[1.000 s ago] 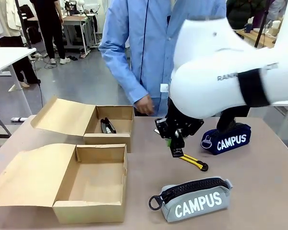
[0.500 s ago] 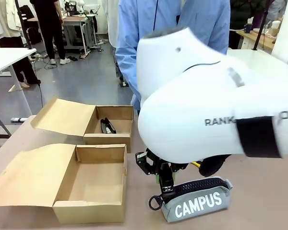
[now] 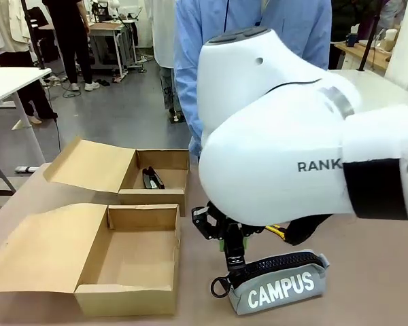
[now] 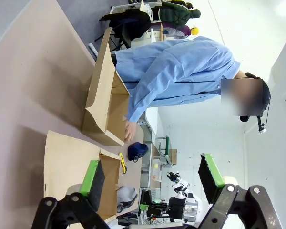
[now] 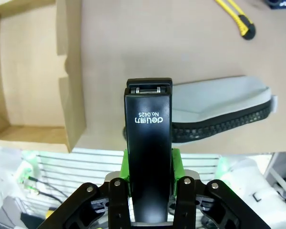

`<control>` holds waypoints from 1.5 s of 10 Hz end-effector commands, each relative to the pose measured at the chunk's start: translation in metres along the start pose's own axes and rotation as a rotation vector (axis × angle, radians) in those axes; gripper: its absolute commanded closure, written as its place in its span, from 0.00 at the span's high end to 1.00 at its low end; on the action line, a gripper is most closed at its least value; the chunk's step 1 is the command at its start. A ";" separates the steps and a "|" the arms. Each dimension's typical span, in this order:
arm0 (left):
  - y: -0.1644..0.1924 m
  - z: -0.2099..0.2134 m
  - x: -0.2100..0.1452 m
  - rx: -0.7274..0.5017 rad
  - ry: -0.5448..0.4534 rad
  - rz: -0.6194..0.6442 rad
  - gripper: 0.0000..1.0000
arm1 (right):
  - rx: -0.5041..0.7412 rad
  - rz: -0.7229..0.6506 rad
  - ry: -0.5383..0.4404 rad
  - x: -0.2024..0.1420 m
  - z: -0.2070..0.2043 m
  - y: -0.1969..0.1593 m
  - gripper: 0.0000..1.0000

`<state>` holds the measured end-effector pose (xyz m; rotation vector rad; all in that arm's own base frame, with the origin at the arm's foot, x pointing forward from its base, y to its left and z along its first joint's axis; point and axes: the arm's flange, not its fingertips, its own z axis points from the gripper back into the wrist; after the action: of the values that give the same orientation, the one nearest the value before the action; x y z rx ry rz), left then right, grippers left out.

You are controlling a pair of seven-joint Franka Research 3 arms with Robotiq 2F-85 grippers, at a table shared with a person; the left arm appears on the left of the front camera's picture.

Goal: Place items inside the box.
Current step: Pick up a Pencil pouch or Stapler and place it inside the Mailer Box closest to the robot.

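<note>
One black plastic stapler (image 5: 148, 133) marked "deli", clenched in right hand (image 3: 232, 255) | over ring end of grey fabric "CAMPUS" zip pouch (image 3: 282, 285) on tan surface (image 3: 374, 272), just beside nearer open brown cardboard box (image 3: 126, 299) | left hand (image 4: 151, 174) released, nothing between pads | yellow-black utility knife (image 5: 236, 16) on surface beyond pouch

Clearance, near side of table
Near box (image 3: 126, 299): top open, floor bare, free entry from above; lid flap (image 3: 34, 248) flat on its left. A strip of bare table (image 3: 194, 272) separates it from the grey pouch (image 3: 280, 284). Right gripper (image 3: 232, 258), clamped on a stapler (image 5: 148, 143), hangs at the pouch's left end. Right arm (image 3: 285, 156) screens the far right; far box (image 3: 151, 199) open, one black item (image 3: 151, 178) inside.
</note>
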<state>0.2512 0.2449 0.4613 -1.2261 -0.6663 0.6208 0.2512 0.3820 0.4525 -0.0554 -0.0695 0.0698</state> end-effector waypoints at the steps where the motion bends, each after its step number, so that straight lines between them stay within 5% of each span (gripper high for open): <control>1: 0.000 0.000 -0.001 -0.026 -0.005 -0.019 1.00 | 0.005 -0.065 -0.021 0.004 0.004 0.038 0.36; 2: 0.000 0.000 -0.001 -0.026 -0.005 -0.019 1.00 | -0.068 -0.085 -0.012 0.006 0.001 0.048 0.36; 5: 0.000 0.000 -0.001 -0.026 -0.005 -0.019 1.00 | 0.060 -0.203 -0.007 0.015 -0.004 0.078 0.36; 10: 0.000 0.000 -0.001 -0.026 -0.005 -0.019 1.00 | 0.014 -0.063 -0.043 0.049 -0.040 0.166 0.36; 15: 0.000 0.000 -0.001 -0.026 -0.005 -0.019 1.00 | -0.005 -0.095 0.025 0.071 -0.078 0.153 0.36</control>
<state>0.2513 0.2452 0.4614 -1.2276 -0.6650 0.6200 0.3225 0.5313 0.3628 -0.0683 -0.0620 -0.0121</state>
